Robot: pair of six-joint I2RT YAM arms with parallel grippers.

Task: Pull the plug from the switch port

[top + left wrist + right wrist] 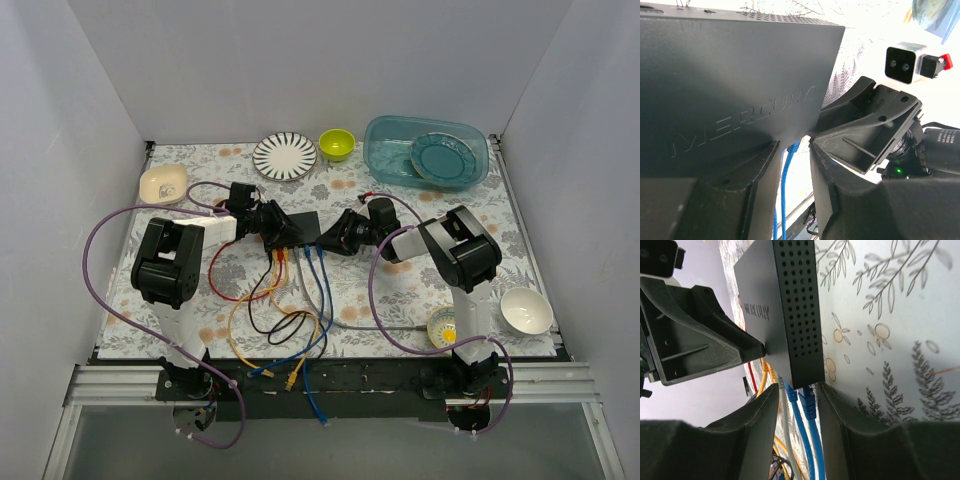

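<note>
Item: flat matte-black rectangular switch [305, 224], mid-table, socket edge toward the arm bases, flanked by both tools. Right gripper [797, 388]: jaws partly open, straddling 2 blue plugs [807, 402], gripping nothing. Left gripper [792, 147]: jaws also apart and empty, 1 fingertip against the casing. Risks, as I judge them: pinching both plugs together, or the unclamped switch sliding with the pull. Obstructions: grey cable [784, 415] and yellow cable [771, 375] crowd the row. Elsewhere, well apart: striped round plate [285, 156], lime-green bowl [336, 144], translucent teal tub [385, 165].
</note>
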